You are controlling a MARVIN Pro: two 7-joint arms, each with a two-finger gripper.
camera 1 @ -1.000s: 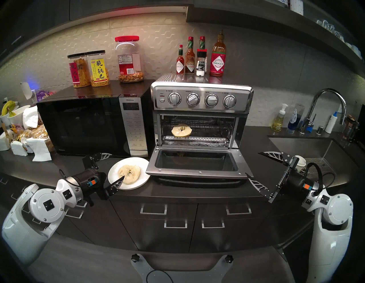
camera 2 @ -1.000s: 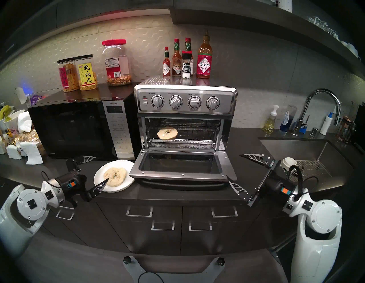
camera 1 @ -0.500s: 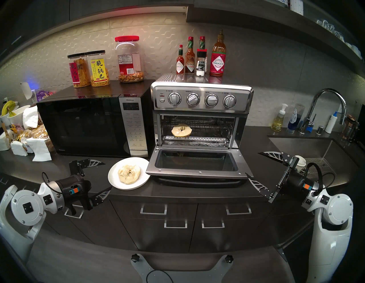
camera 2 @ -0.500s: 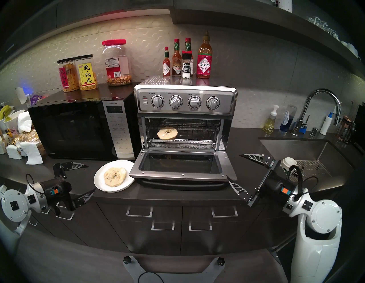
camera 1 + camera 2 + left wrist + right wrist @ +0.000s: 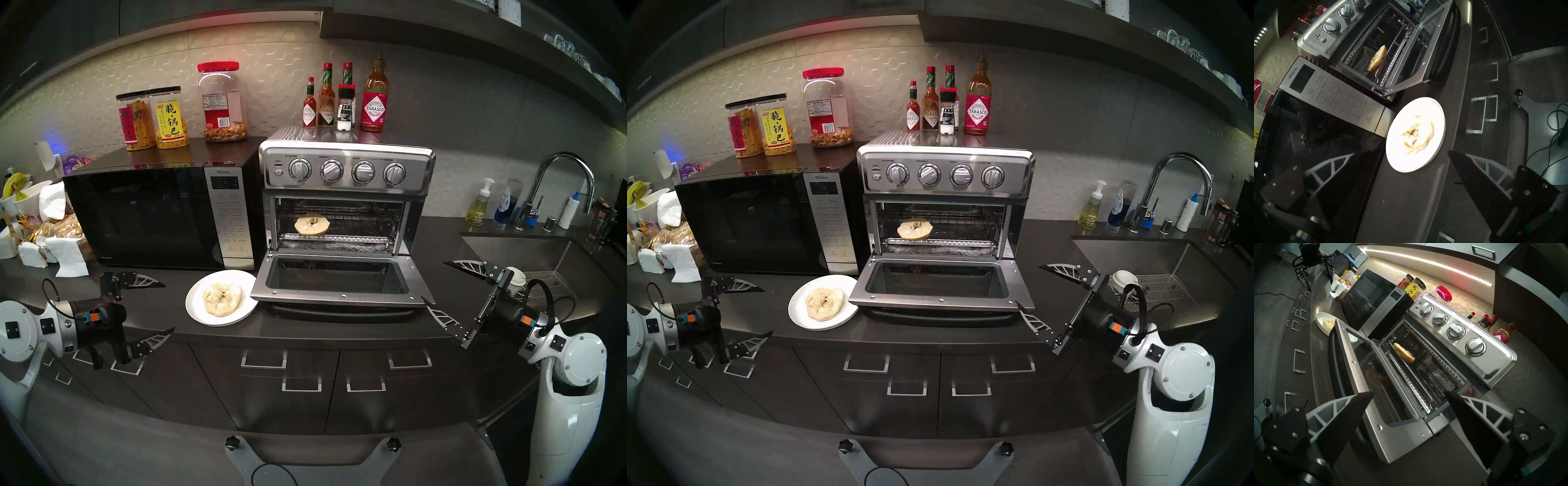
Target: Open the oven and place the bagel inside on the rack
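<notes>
**One bagel half is sitting in the oven; the other is waiting on the plate**

The oven (image 5: 346, 217) is standing open, one bagel half (image 5: 311, 224) lying on the rack (image 5: 356, 222) at its left. The second half (image 5: 222, 299) is resting on the white plate (image 5: 200, 307), left of the door. Both the left gripper (image 5: 166, 307) and right gripper (image 5: 436, 281) are hanging spread and empty; the left should be pinching this half by its rim, keeping it level.

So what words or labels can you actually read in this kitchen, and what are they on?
"TABASCO": big sauce bottle on the oven.
"TABASCO": two smaller bottles beside it.
"INVERTER": microwave panel.
"脆·锅巴": yellow-labelled snack jar.
Oven knob captions, microwave keypad, red-lidded jar's label: too small to read.
</notes>
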